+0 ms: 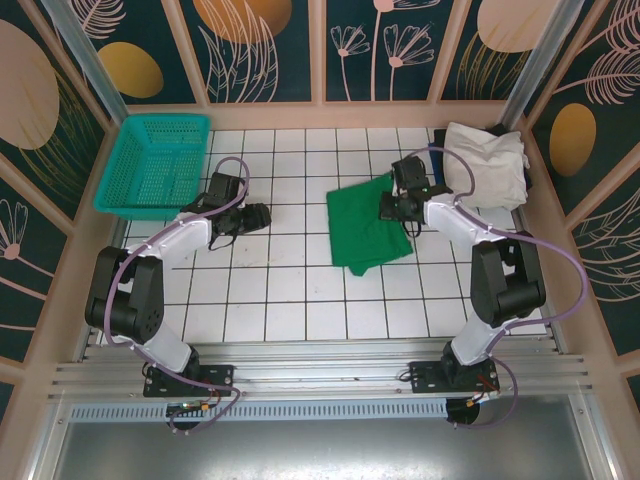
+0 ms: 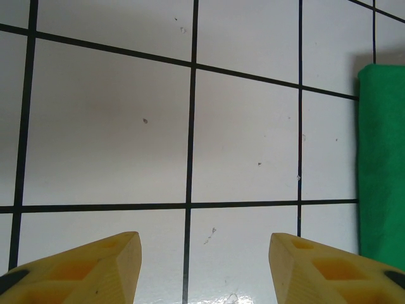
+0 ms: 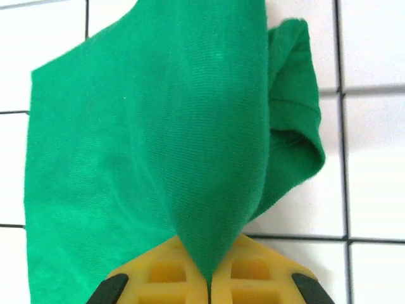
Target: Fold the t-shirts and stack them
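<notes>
Green tee [image 1: 365,225] sits just right of centre in the top view, on the white-tiled surface [image 1: 290,290]. It's partly folded into a rough rectangle w/ its long axis running top-to-bottom of the frame, tilted a bit, and the lower end tapers to a blunt corner. Solid emerald, soft fine-knit cloth, a few shallow creases.

Right fingers [image 1: 395,207] are at its upper right edge, pinched shut on a fold of it. In the right wrist view the yellow plastic fingers [image 3: 209,282] at bottom centre meet w/ the cloth [image 3: 158,126] between them. The fabric tents up from there in a smooth ridge toward the top of the frame. On the right a sleeve curls over, stitched hem showing.

Left fingers [image 1: 258,215] hover over bare tiles left of centre, well apart from the tee, w/ a medium gap and nothing between them. In the left wrist view the fingers [image 2: 95,266] are two yellow wedges at the bottom, and the tee's straight edge [image 2: 383,164] runs down the right side.

Off-white tee [image 1: 485,150] lies crumpled in the upper right corner w/ some dark cloth [image 1: 527,180] poking out beside it. Can't tell what that is tbh. A teal mesh basket [image 1: 140,208] is at upper left.
</notes>
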Controlling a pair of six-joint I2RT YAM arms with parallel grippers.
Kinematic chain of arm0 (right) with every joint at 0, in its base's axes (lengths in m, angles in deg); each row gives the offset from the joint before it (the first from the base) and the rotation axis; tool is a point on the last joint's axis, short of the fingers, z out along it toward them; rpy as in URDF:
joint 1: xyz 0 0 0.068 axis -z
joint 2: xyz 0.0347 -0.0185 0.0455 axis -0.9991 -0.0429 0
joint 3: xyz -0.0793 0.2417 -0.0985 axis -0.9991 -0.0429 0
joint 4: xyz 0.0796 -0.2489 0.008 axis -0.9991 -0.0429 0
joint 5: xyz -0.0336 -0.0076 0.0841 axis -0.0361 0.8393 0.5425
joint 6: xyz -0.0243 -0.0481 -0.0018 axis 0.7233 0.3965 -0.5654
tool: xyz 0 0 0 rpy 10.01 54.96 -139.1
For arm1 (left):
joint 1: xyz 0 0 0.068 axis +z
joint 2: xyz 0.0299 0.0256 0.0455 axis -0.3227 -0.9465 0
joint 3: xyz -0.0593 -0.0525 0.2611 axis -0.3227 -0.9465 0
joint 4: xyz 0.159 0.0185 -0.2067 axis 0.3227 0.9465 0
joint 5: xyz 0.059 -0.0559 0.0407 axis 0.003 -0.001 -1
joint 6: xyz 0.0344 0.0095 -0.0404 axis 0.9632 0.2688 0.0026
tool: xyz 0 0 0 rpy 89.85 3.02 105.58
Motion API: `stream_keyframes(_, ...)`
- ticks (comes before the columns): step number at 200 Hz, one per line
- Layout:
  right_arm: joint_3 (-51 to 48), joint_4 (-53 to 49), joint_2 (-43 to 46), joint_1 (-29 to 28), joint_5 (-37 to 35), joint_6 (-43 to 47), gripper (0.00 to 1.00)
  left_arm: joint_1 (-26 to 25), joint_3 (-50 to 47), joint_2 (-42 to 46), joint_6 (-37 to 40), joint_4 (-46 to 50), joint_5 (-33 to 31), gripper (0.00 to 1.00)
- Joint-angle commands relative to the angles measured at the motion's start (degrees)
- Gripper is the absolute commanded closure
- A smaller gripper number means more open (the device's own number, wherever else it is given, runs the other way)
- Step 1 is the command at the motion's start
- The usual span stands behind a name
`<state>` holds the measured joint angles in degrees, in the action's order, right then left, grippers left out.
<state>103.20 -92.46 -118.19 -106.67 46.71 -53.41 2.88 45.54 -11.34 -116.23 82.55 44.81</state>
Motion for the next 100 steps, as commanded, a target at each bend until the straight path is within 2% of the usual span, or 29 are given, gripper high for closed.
stream_keyframes(1,6.4,-5.1,1.3,-0.7,-12.1,8.9,1.00,0.7,0.1,1.2,1.3,0.6,-0.2,0.44)
stream_keyframes(10,9.4,-7.3,0.5,0.4,-16.3,9.9,1.00,0.8,0.2,1.2,1.4,0.7,-0.1,0.44)
stream_keyframes(22,13.0,-8.4,0.2,2.7,-17.4,11.2,1.00,0.7,0.3,1.1,1.4,0.6,0.0,0.44)
stream_keyframes(61,19.6,-0.5,-0.1,9.9,-15.1,16.7,1.00,0.9,1.1,0.4,1.4,0.7,0.5,0.45)
stream_keyframes(100,21.5,7.9,-2.6,15.9,-11.9,21.0,1.00,0.9,1.0,0.2,1.2,0.7,0.7,0.45)
